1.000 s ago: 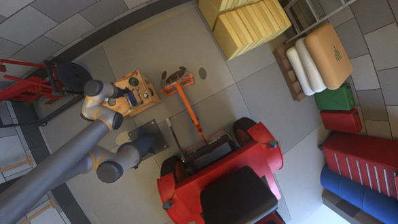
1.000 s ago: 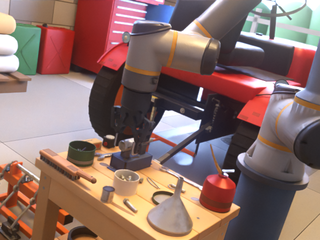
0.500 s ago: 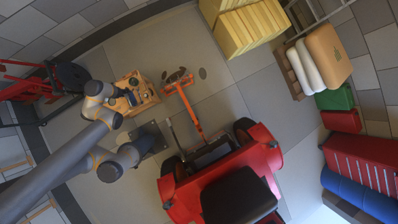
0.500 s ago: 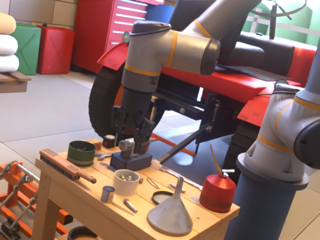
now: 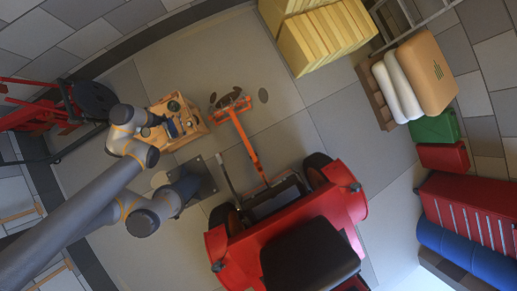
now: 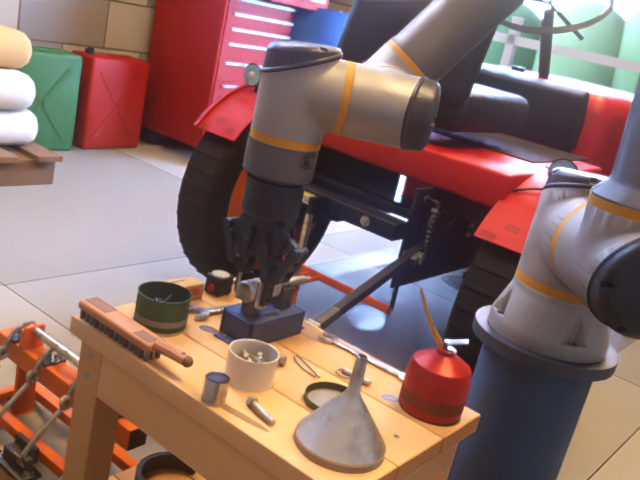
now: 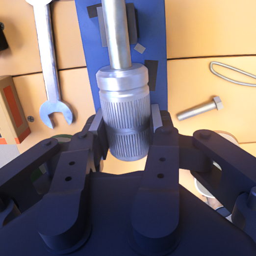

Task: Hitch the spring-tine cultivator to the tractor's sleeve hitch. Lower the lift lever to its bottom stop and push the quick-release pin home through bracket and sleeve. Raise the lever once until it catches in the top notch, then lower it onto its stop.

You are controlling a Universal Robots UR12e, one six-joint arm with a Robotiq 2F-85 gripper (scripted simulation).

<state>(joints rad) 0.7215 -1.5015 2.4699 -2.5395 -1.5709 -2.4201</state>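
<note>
The quick-release pin point(image 7: 122, 98) lies on a blue cradle block point(image 6: 261, 320) on the wooden bench, and my fingers hide part of its knurled head. My gripper point(image 7: 125, 122) is closed around that knurled head, and the pin's smooth shaft points away from me along the block. The orange spring-tine cultivator point(image 5: 238, 123) lies on the floor behind the red tractor point(image 5: 300, 220), its drawbar reaching toward the tractor's rear hitch. A dark lift lever point(image 6: 362, 289) slants down from the hitch frame.
The wooden bench point(image 6: 248, 382) carries a spanner point(image 7: 50, 73), a bolt point(image 7: 199, 109), a funnel point(image 6: 341, 429), a red oil can point(image 6: 437, 382), a green tin point(image 6: 163, 306), a white cup point(image 6: 252, 364) and a brush point(image 6: 129, 333). My arm's blue base point(image 6: 522, 413) stands right of the bench.
</note>
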